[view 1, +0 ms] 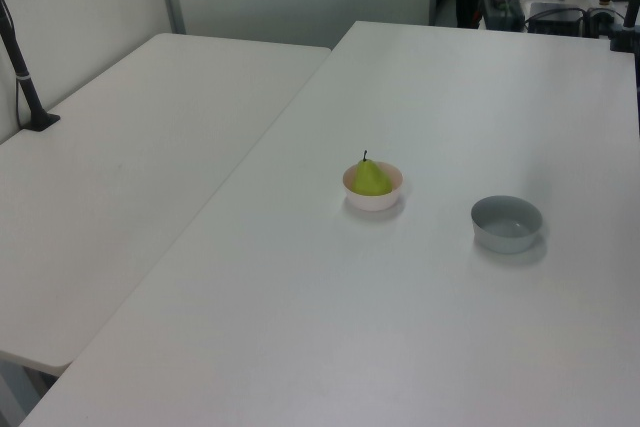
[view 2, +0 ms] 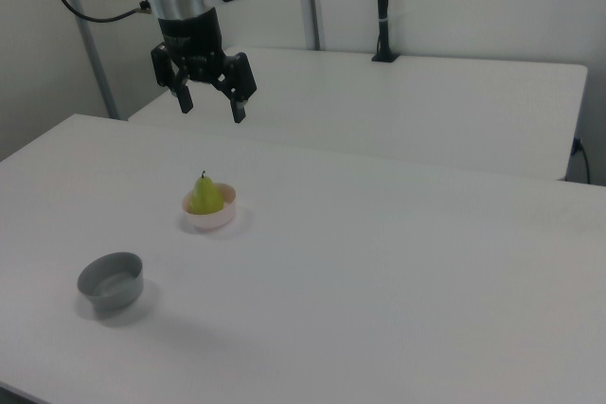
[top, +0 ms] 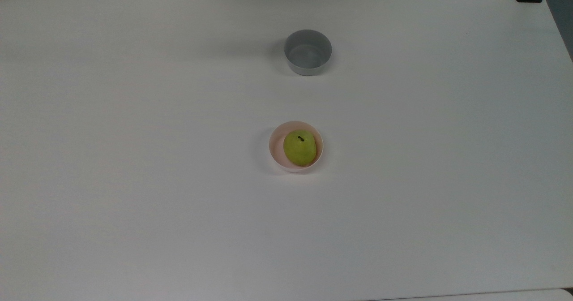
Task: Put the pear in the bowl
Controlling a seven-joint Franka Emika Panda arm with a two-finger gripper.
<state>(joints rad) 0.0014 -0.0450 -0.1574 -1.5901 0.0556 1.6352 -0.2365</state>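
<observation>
Your claw (view 2: 208, 106) hangs high above the desk (view 2: 398, 262) in the right view, fingers spread wide with nothing between them. It is well apart from everything below, up over the desk's far side in the right view.

Moving outward, the pear (view 2: 206, 196) sits upright inside the pink bowl (view 2: 217, 219), stem up, near the middle of the desk; the top view shows the pear (top: 300, 148) nestled toward the top view's right inside the bowl (top: 276, 145). The grey bowl (top: 307, 53) stands well apart, near the desk's far edge in the top view, with nothing in it.

To my eye the placing is done. Your next move calls for no more than parking the arm clear.
</observation>
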